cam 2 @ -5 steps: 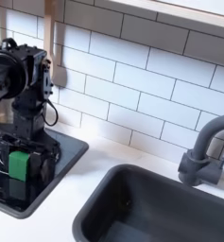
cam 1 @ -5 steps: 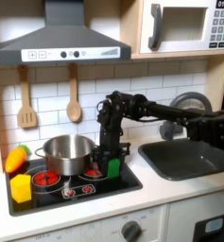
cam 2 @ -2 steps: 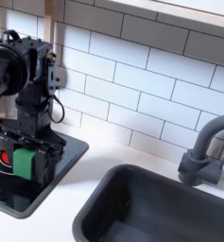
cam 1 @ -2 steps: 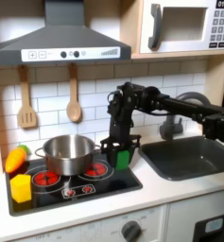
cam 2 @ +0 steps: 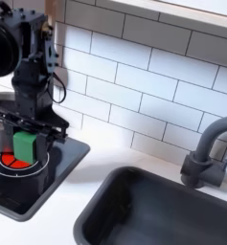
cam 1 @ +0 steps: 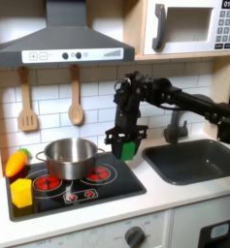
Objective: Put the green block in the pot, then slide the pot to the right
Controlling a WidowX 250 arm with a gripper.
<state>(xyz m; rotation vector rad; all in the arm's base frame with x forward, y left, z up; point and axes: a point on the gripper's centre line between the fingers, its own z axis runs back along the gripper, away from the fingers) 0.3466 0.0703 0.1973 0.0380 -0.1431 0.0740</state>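
the green block point(cam 1: 127, 149) is now clamped in my gripper point(cam 1: 126, 148) and lifted clear of the stove point(cam 1: 126, 186), higher than a second ago, hanging just right of the pot point(cam 1: 70, 158) in the first exterior view, so i judge carrying it up and over the pot is next.

The claw point(cam 1: 127, 145) has lifted the green block point(cam 1: 128, 149) up from the stove and now holds it higher, above the right burner, beside the pot point(cam 1: 70, 156).
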